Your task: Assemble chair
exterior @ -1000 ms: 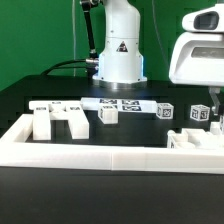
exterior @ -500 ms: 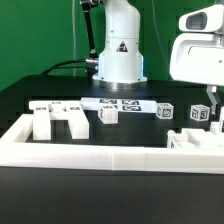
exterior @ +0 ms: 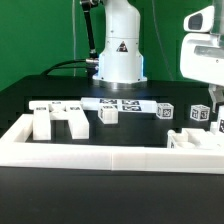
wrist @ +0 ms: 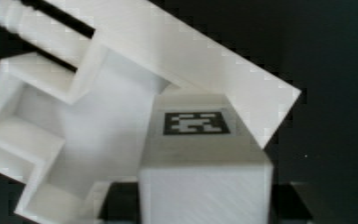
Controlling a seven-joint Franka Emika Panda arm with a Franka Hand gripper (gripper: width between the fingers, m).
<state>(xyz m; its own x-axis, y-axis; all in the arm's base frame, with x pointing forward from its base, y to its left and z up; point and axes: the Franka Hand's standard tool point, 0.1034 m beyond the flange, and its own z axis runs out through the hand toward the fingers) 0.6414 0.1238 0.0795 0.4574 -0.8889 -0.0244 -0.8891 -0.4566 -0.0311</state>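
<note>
In the wrist view a white chair part [wrist: 194,165] with a black-and-white tag [wrist: 197,122] sits between my gripper's [wrist: 202,205] dark fingers [wrist: 137,198], which are shut on it. A broad white slab [wrist: 176,60] and a frame-like white piece [wrist: 34,110] lie just beyond it. In the exterior view my gripper [exterior: 211,100] hangs at the far right over a tagged white part [exterior: 200,113]. More chair parts lie about: a chunky legged piece [exterior: 55,120] at the left and three tagged cubes [exterior: 108,113] [exterior: 165,112].
The marker board [exterior: 122,103] lies flat in front of the robot base [exterior: 120,55]. A long white border rail [exterior: 110,150] runs along the front and up the left side. Another white part [exterior: 192,141] rests just behind the rail at the right.
The arm's wrist has turned in place. The loose parts on the table have not moved.
</note>
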